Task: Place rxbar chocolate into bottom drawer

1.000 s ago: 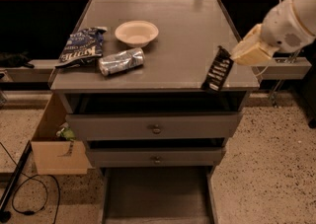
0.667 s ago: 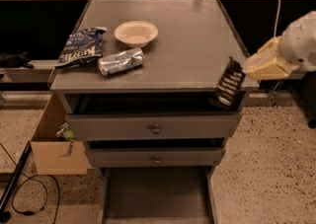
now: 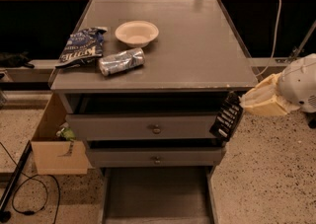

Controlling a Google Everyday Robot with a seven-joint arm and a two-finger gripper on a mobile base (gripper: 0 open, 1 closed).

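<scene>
My gripper (image 3: 243, 102) is off the front right corner of the cabinet, just above the level of the cabinet top (image 3: 197, 45) and outside its edge. Jaws closed on the upper end of the chocolate bar (image 3: 226, 118); nothing else in them. The bar hangs from that grip, long axis steep but not plumb, with the lower end slanting in toward the cabinet front. It shows across the end of the upper knob drawer (image 3: 143, 127); touching or just clear, cannot tell. The second knob drawer (image 3: 148, 157) sits under that. The target is the bottom drawer (image 3: 155, 196), pulled out at floor level, its flat floor bare in the part I can see. From my jaws it lies well below and in toward the cabinet's middle. I am carrying, not yet placing. My read is that the move is down and inward, and that the two drawer fronts stand close beside that path, so the slanted lower end could clip them unless I stay out in front while descending. On the top, well apart from me, sit a chip bag (image 3: 79, 48), a crushed can (image 3: 121, 61) and a pale bowl (image 3: 137, 33). A cardboard box (image 3: 54, 149) stands on the floor at the cabinet's far side.
</scene>
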